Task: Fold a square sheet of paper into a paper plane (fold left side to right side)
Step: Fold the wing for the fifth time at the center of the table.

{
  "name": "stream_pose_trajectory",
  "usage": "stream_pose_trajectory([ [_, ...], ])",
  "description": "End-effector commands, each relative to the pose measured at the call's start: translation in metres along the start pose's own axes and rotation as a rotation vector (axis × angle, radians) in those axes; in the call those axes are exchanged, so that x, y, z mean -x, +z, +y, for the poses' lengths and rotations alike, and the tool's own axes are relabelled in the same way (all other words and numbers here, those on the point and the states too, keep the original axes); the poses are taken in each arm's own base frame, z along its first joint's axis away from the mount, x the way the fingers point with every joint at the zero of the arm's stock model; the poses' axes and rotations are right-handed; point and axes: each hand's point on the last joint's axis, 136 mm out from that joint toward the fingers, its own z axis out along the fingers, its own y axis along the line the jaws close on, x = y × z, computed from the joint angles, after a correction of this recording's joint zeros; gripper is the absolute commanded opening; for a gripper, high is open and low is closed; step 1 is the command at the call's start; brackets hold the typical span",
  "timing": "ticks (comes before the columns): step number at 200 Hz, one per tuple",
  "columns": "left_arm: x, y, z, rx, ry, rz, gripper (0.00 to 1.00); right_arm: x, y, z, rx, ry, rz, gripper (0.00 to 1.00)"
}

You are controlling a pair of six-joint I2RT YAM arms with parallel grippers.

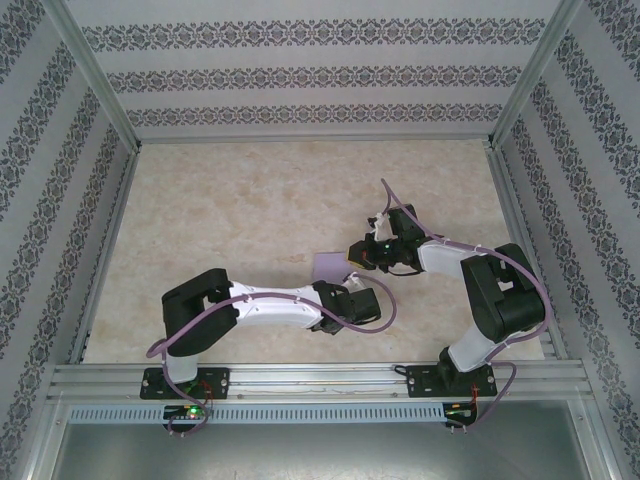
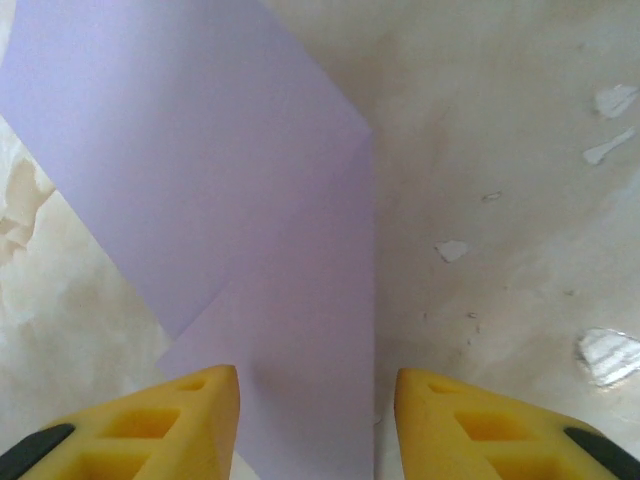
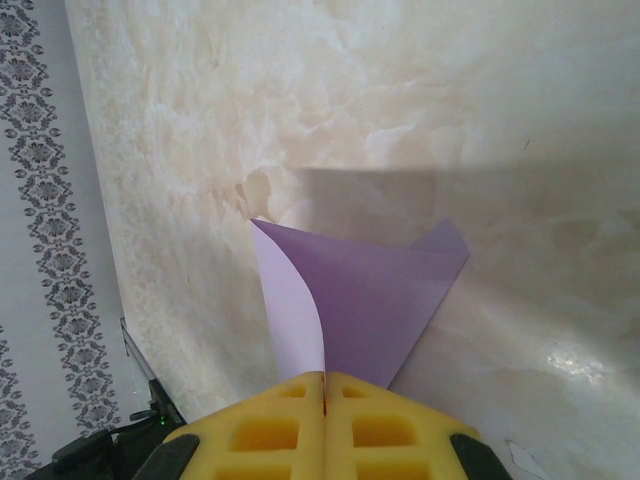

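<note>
Where the marbled bench (image 1: 220, 200) is viewed from above, the square sheet of paper (image 1: 333, 266) lies near its middle, somewhat toward the near edge, between the two hands. Right hand (image 3: 325, 385): fingers pressed together and clamped on one edge of the sheet, which curls up off the bench at that point. Left hand (image 2: 317, 400): fingers apart, one on either side of the sheet's overlapping layers, which extend ahead from between them; no grip evident.
</note>
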Motion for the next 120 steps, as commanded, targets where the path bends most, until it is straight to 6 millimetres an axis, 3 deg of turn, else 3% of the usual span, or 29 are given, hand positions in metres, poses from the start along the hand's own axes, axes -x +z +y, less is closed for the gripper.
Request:
stream_pose_trajectory([
  [1,-0.006,0.000,0.007,0.064,0.005,0.022,0.42,0.002,0.001,-0.002,-0.003,0.011,0.006,0.00],
  [75,-0.009,0.004,0.009,0.089,-0.001,0.026,0.20,0.002,0.003,-0.006,-0.013,0.013,0.009,0.00],
  [120,-0.010,0.009,0.003,0.062,-0.013,0.028,0.13,0.001,0.003,-0.014,-0.036,0.019,0.007,0.00],
])
